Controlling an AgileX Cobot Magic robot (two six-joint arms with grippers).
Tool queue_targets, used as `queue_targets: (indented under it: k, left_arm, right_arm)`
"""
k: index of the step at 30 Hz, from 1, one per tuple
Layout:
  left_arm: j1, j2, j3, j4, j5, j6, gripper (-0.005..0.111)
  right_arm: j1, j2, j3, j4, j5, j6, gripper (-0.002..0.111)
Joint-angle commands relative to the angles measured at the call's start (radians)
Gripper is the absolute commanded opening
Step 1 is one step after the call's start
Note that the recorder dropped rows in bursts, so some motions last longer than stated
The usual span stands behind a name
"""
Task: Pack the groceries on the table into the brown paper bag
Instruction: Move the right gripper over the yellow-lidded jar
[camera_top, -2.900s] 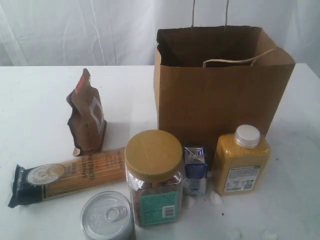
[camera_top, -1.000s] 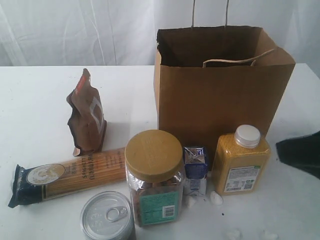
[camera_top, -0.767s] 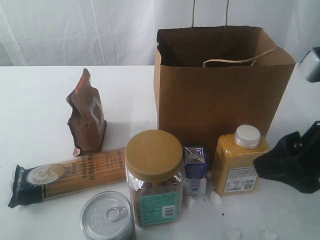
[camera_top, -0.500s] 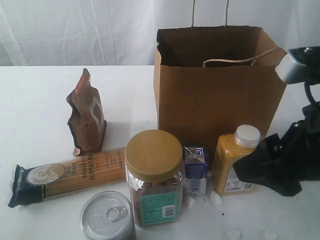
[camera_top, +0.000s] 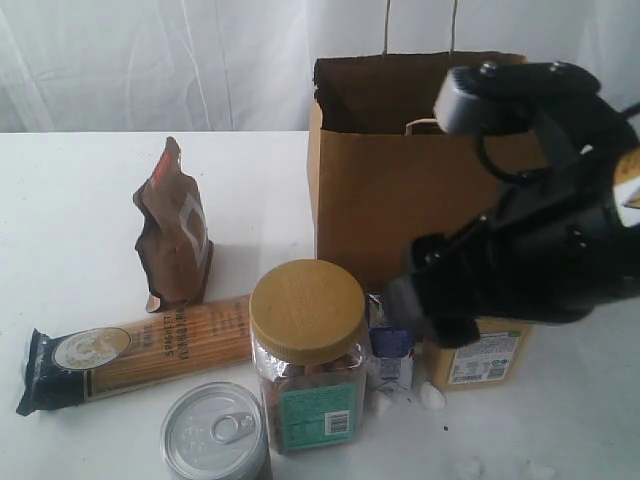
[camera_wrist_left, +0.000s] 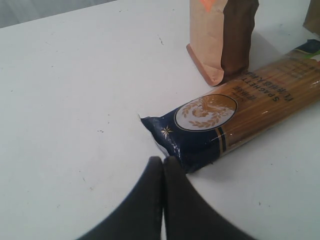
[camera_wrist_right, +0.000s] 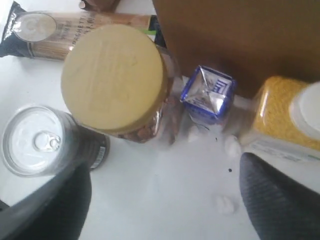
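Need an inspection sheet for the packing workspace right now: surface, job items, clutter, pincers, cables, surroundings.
Surface: white table, faint specks.
Job's things: brown paper bag upright, open. Outside it: brown pouch upright, spaghetti packet lying flat, jar, can, blue carton, yellow bottle partly hidden by the right arm.
Clutter: white crumbs beside the carton.
Grippers: left pincer shut, empty, by the spaghetti's dark end; right pincer open, empty, above the crumbs.
Cables: dark cable looped on the right arm.
Surroundings: white curtain behind.
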Motion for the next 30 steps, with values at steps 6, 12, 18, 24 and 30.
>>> queue_targets:
  k: [6,12,18,24,30]
  left_arm:
    - [0.004,-0.005,0.003,-0.002,0.003,-0.002,0.0]
    - [0.004,-0.005,0.003,-0.002,0.003,-0.002,0.0]
    - [0.004,-0.005,0.003,-0.002,0.003,-0.002,0.0]
    - [0.004,-0.005,0.003,-0.002,0.003,-0.002,0.0]
    - [0.004,-0.005,0.003,-0.002,0.003,-0.002,0.0]
  right_arm:
    - [0.134,0.177,-0.148,-0.039,-0.077,0.069,0.083]
    - [0.153,0.262,-0.2,-0.047,-0.029,0.069,0.091]
    - [0.153,0.327,-0.251,-0.073,0.003,0.069,0.091]
    - [0.158,0.354,-0.27,-0.096,0.011,0.019,0.091]
    - [0.158,0.354,-0.27,-0.096,0.009,0.024,0.091]
